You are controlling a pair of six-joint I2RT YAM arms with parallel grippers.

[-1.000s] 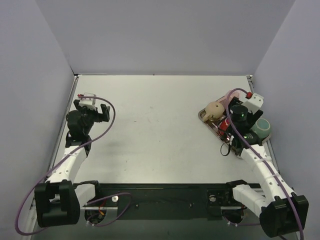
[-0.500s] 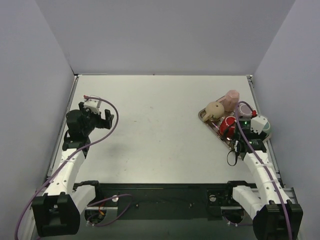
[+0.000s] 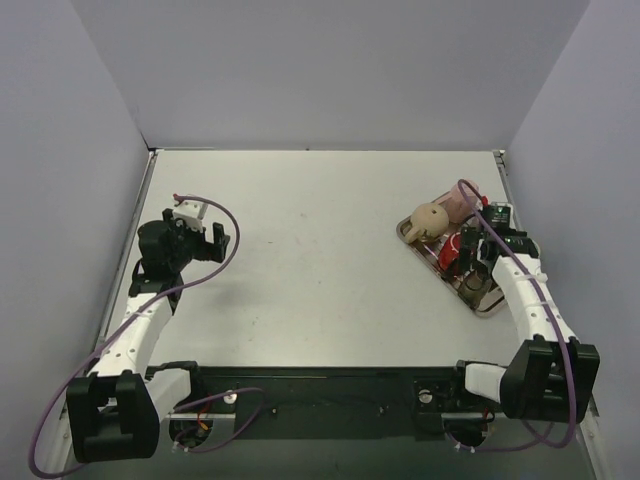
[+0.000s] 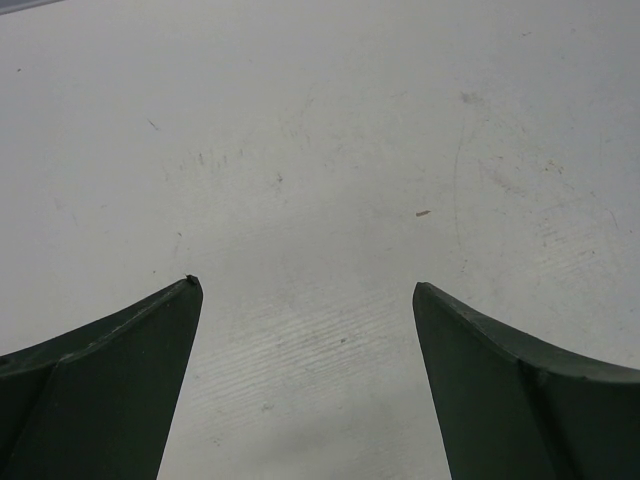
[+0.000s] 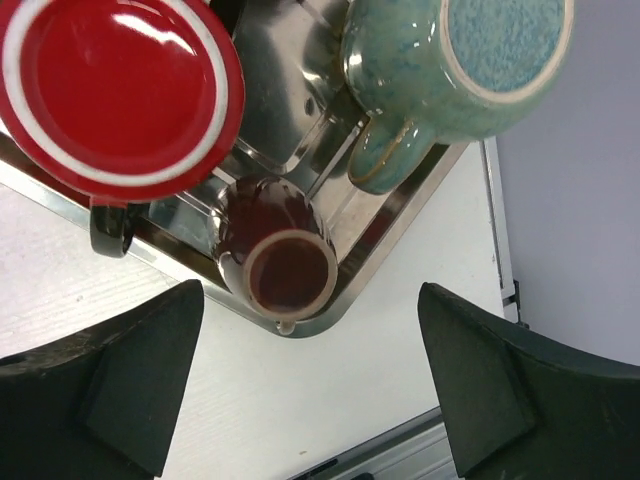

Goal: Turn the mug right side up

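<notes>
Over at the 3 o'clock edge of the table point(image 3: 300, 230) sits a steel tray point(image 5: 300, 105), set askew, and the right claw point(image 5: 310, 295) hangs above its near corner. Its fingers are spread wide and grip nothing. In the wrist view both dark tips frame the tray from above, apart from every mug.

From that camera, a red mug point(image 5: 120, 90) fills the 10 o'clock part. It is bottom up, its flat red foot ringed in white, and a black handle pokes out under it at 6 o'clock. A teal mug point(image 5: 500, 40) is at 1 o'clock, also bottom up, its speckled blue foot ringed in tan and its handle pointing toward 7 o'clock. Whether it stands wholly inside the tray I cannot tell.

Below and between them, tucked into the tray's corner just above the gap of the fingers, is a small brown mug point(image 5: 285, 265). A tan-ringed end faces the camera, and I cannot tell whether that is mouth or foot. The teal handle ends just beside it.

In the top view a beige mug point(image 3: 430, 220) sits at the tray's 10 o'clock end with a pink mug point(image 3: 458, 202) just beside it. Both are too small to tell which way up.

The left claw point(image 4: 304, 285) is well apart from all this, at the table's 9 o'clock side. Its fingers are likewise wide apart, holding nothing, above scuffed table surface.
</notes>
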